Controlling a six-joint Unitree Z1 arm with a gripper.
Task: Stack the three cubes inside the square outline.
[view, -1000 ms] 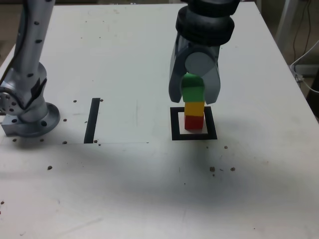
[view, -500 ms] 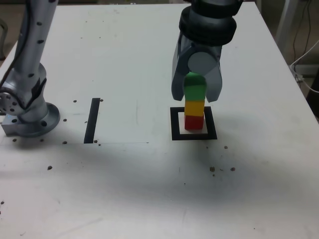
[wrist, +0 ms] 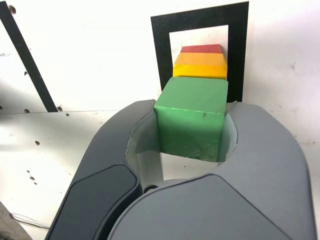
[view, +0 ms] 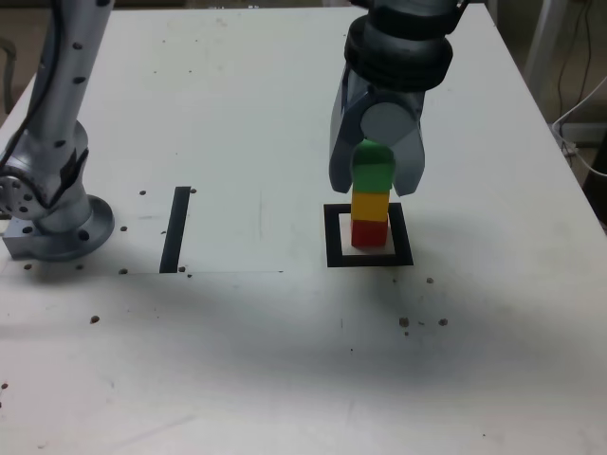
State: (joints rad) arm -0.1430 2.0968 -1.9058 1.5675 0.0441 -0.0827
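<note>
The wide white counter [view: 237,114] is carrying everything. On it the grey robot arm, with its round base [view: 57,227] at the exterior view's left, is reaching over toward the exterior view's right, so that its dark grey gripper [view: 375,185] is hanging straight above the thick black square outline with a white centre [view: 332,237]. This placing makes sense, because the pile has to grow inside that frame.

The fingers [wrist: 125,150] are clenched on the small matte green cube [view: 372,171], one at each side of it, and they are grasping it by its side faces. The bottom face is therefore staying free to meet the cube below. In the exterior view the green cube is being held just over the small matte yellow cube [view: 370,205], which is resting on the small matte red cube [view: 369,232]. Whether green and yellow are already touching, I cannot tell for sure. In the wrist view the green cube [wrist: 192,120] is covering most of the yellow cube [wrist: 200,65] and the red cube [wrist: 201,48], so the three seem nearly in one line. I judge that the task is almost finished and that only lining up the green cube, setting it down and releasing it are missing.

From the outline, at about 9 o'clock in the exterior view and well apart, a single straight black strip [view: 176,229] is lying. Small dark specks [view: 422,322] are scattered toward 6 o'clock. Nothing is standing in the way, but a tall narrow pile could tip if the fingers drag it while opening.
</note>
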